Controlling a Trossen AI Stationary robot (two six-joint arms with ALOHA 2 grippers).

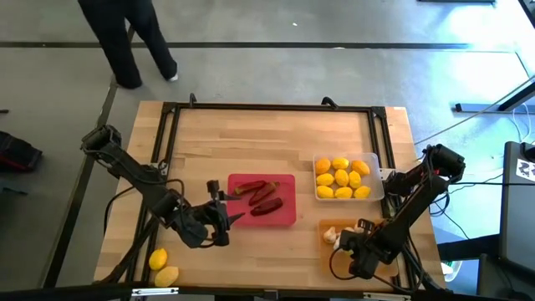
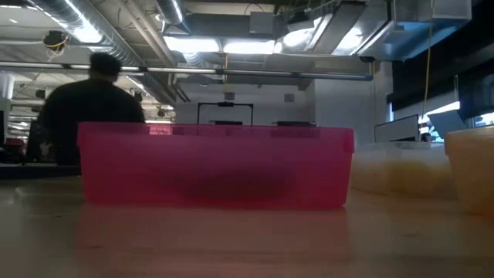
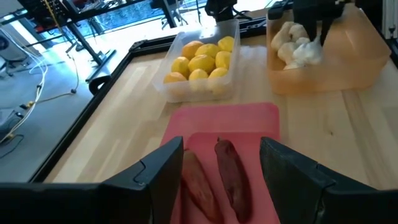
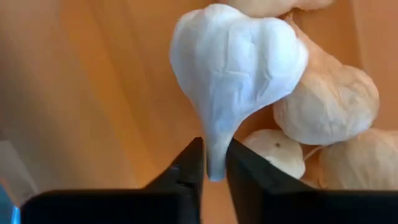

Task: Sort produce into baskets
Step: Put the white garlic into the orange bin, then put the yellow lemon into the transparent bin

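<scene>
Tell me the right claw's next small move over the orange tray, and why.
Probably open a little wider and lift clear. The right claw pinches only the stem tip of a garlic bulb, which already sits among other bulbs inside the orange tray. Meanwhile the left claw hangs open over the chilies in the red tray.

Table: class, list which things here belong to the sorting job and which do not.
Belong: lemons, chilies, garlic, red tray, clear tray, orange tray, one loose lemon, one loose potato-like item.
Not: person, black frame.
</scene>
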